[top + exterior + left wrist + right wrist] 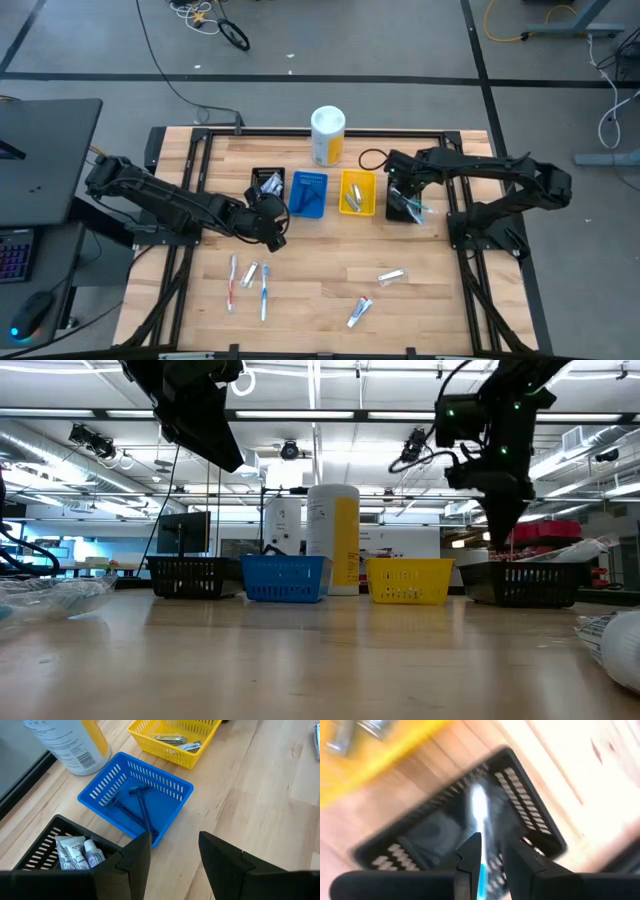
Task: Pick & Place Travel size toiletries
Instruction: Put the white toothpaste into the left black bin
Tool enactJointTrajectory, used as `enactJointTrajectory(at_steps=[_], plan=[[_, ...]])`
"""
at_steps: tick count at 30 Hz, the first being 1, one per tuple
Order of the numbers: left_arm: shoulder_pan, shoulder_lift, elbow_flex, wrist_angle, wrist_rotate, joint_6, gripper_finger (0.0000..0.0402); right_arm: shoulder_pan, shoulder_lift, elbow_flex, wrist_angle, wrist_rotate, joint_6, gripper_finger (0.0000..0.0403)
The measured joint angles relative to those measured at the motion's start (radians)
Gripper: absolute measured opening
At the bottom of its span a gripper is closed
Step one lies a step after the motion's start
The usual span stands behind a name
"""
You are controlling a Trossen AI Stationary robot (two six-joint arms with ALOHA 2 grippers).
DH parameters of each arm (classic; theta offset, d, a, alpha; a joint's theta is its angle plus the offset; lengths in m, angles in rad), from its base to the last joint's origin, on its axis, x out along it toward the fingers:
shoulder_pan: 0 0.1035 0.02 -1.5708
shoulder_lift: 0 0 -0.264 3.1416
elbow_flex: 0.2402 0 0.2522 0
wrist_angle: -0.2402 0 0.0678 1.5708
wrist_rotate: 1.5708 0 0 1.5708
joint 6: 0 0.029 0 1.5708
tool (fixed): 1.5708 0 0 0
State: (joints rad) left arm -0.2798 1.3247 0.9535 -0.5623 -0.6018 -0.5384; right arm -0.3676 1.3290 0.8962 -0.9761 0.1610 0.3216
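My right gripper (pixel 491 851) hangs over the right black bin (pixel 404 207), pointing steeply down. A toothbrush (pixel 479 810) with a white head and teal handle stands between its slightly parted fingers, head down in the bin. My left gripper (pixel 175 865) is open and empty, above the table beside the left black bin (pixel 40 850), which holds small tubes (pixel 75 852). Dark blue razors (pixel 140 810) lie in the blue bin (pixel 308 193). Two toothbrushes (pixel 233 280) and a silver nail clipper lie on the table in front of the left arm; a tube and a packaged nail clipper lie to the right. My right gripper has the toothbrush's teal handle (pixel 481 872) between its fingers, coming from above. The handle runs close along one finger (pixel 470 855), and a gap shows on the side of the other finger. I cannot tell whether that finger touches it.
A yellow bin (pixel 358 192) holding silver items stands between the blue bin and the right black bin. A big white-and-yellow canister (pixel 327 135) stands behind the bins at the far edge. Bare wood lies in front of the bins around the loose items.
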Motion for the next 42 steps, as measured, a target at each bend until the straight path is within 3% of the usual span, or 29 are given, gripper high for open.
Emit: enactJointTrajectory(at_steps=[5, 8, 13, 16, 20, 22, 28, 36, 42], plan=[[0.000, 0.000, 0.000, 0.001, 0.000, -0.029, 0.0174, 0.040, -0.004, 0.049, 0.148, -0.073, 0.002, 0.0083], [0.000, 0.000, 0.000, 0.001, 0.000, -0.055, 0.0174, 0.085, -0.004, 0.038, 0.387, -0.192, -0.018, 0.0083], [0.000, 0.000, -0.008, 0.001, 0.061, -0.084, 0.0174, 0.186, -0.004, -0.022, 0.832, -0.345, -0.221, 0.0083], [-0.002, 0.000, -0.021, 0.001, 0.122, -0.139, 0.0174, 0.254, -0.004, -0.064, 1.032, -0.315, -0.377, 0.0083], [-0.008, 0.000, -0.059, -0.002, 0.180, -0.241, 0.0174, 0.308, 0.005, -0.087, 1.215, -0.107, -0.431, 0.0083], [-0.014, 0.000, -0.078, -0.007, 0.205, -0.298, 0.0174, 0.309, 0.005, -0.089, 1.237, -0.087, -0.403, 0.0084], [-0.037, 0.000, -0.116, -0.043, 0.297, -0.449, 0.0174, 0.272, 0.009, -0.090, 1.288, -0.243, -0.367, 0.0111], [-0.041, 0.000, -0.121, -0.246, 0.369, -0.734, 0.0174, 0.275, 0.063, -0.090, 1.274, -0.252, -0.344, 0.0174], [-0.074, 0.000, -0.121, -0.252, 0.351, -0.744, 0.0174, 0.320, 0.138, -0.090, 1.187, -0.252, -0.302, 0.0188]])
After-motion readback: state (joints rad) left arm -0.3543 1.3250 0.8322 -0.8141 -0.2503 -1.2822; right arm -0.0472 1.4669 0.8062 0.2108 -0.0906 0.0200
